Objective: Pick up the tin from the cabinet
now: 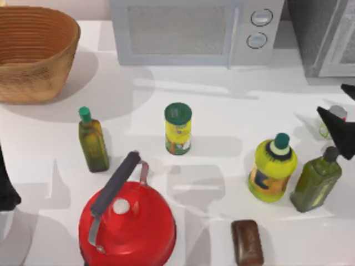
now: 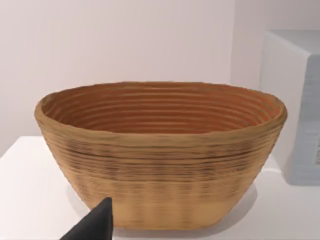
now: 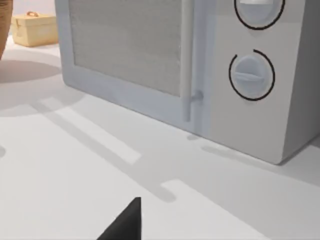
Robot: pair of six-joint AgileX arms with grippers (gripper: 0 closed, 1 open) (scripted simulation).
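The tin (image 1: 178, 128), a yellow can with a green lid, stands upright on the white table near its middle, in front of the microwave. The cabinet (image 1: 324, 39), dark grey with a paler framed door, is at the back right corner; the tin is not in it. My right gripper (image 1: 335, 102) hovers at the right edge in front of the cabinet, open, far from the tin, and one dark fingertip (image 3: 125, 222) shows in the right wrist view. My left arm (image 1: 6, 188) is parked at the left edge.
A wicker basket (image 1: 33, 52) sits back left and a white microwave (image 1: 194, 30) back centre. An olive-oil bottle (image 1: 92, 141), red kettle (image 1: 126, 221), yellow bottle (image 1: 272, 166), green bottle (image 1: 316, 180) and brown block (image 1: 247, 242) surround the tin.
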